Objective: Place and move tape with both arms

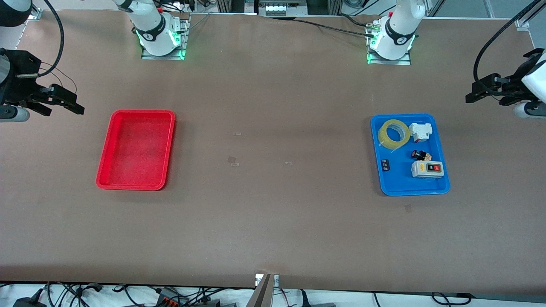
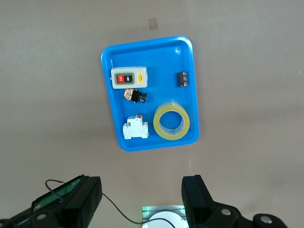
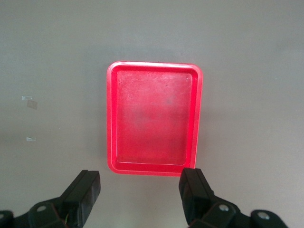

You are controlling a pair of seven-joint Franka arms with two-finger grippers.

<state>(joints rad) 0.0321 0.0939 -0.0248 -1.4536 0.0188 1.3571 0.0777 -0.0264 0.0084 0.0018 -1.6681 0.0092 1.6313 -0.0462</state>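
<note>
The tape (image 1: 394,133), a yellowish translucent ring, lies flat in the blue tray (image 1: 401,182) at the corner nearest the arms' bases; it also shows in the left wrist view (image 2: 172,120). My left gripper (image 1: 480,89) hangs open and empty in the air over the bare table at the left arm's end, beside the blue tray (image 2: 161,57). Its jaws (image 2: 142,190) are wide apart. My right gripper (image 1: 64,104) hangs open and empty over the table at the right arm's end, beside the red tray (image 1: 136,149); its jaws (image 3: 141,183) are wide apart.
The red tray (image 3: 154,118) holds nothing. The blue tray also holds a white breaker (image 1: 420,131), a grey switch box (image 1: 427,169), a small black-and-red button (image 1: 420,155) and a small black part (image 1: 385,164). Small tape scraps (image 1: 232,160) lie mid-table.
</note>
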